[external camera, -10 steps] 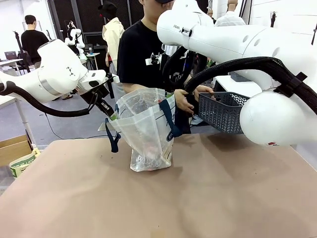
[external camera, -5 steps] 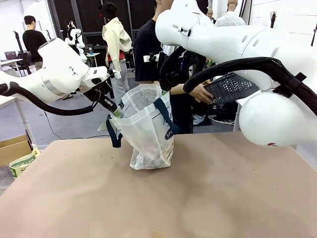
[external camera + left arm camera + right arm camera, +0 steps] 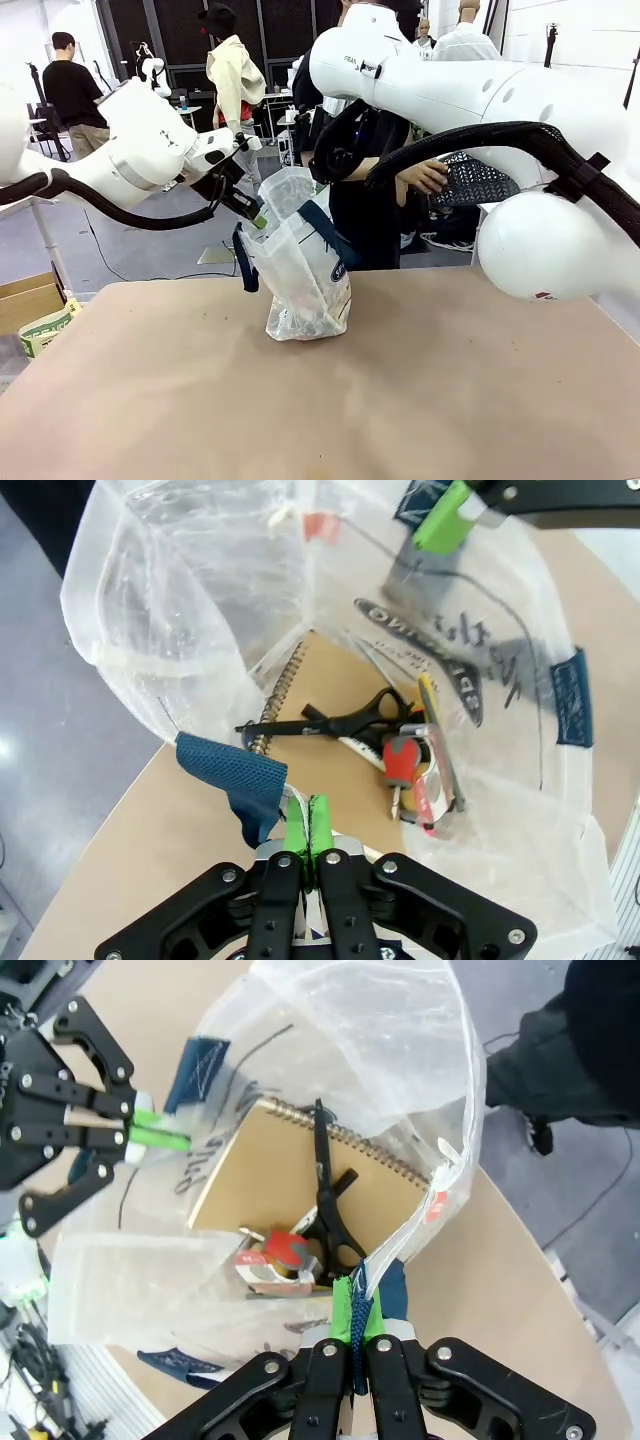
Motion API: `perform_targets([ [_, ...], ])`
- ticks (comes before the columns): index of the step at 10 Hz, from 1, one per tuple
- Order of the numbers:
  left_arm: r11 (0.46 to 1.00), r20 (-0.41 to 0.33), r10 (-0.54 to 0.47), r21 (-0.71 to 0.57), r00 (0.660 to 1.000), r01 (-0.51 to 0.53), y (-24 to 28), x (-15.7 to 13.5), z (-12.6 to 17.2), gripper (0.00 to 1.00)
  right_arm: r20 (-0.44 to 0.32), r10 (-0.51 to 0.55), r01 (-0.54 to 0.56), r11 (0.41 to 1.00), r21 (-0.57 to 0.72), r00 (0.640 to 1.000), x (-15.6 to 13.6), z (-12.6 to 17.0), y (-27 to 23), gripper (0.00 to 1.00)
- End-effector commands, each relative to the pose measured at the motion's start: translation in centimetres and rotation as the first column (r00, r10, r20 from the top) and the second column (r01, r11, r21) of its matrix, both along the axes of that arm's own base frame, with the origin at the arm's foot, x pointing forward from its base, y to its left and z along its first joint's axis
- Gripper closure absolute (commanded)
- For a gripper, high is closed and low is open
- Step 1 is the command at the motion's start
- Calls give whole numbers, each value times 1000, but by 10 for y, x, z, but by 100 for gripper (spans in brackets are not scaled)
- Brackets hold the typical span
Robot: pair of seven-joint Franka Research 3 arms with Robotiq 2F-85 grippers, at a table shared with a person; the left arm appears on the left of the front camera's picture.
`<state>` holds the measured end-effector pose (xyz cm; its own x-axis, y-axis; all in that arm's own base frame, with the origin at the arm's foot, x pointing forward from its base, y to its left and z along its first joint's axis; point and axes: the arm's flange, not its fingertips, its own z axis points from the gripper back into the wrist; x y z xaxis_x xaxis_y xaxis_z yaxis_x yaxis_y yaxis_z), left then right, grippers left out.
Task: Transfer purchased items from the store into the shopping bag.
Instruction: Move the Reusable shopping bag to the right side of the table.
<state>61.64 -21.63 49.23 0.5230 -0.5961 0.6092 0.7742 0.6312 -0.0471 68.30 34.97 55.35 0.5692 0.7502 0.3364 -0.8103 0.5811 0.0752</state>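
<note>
Two pinches hold the shopping bag (image 3: 305, 285) open: the left gripper (image 3: 307, 825) is clamped on its rim and the right gripper (image 3: 357, 1312) on a navy strap. The bag stands near the table's (image 3: 300, 400) far edge. Purchased items (image 3: 400, 763) lie inside, labels unreadable. The basket (image 3: 480, 182) is half hidden behind the right arm.

The shopping bag (image 3: 300, 275) stands mid-frame on the table (image 3: 420, 400). The left gripper (image 3: 257, 217) pinches its upper-left rim, and the right gripper (image 3: 357, 1310) pinches the opposite strap. Inside, at the bottom, a notebook (image 3: 330, 685) lies under what may be scissors (image 3: 330, 720), with smaller purchased items (image 3: 402, 762) beside them. Behind the table, right of centre, a person's hand (image 3: 425, 178) holds the basket (image 3: 478, 182).
</note>
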Motion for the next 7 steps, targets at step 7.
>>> perform_targets([
  [7,998,-23,19,-58,1000,-20,0,4,5,100,-60,-84,89,993,81,995,10,-5,8,100],
])
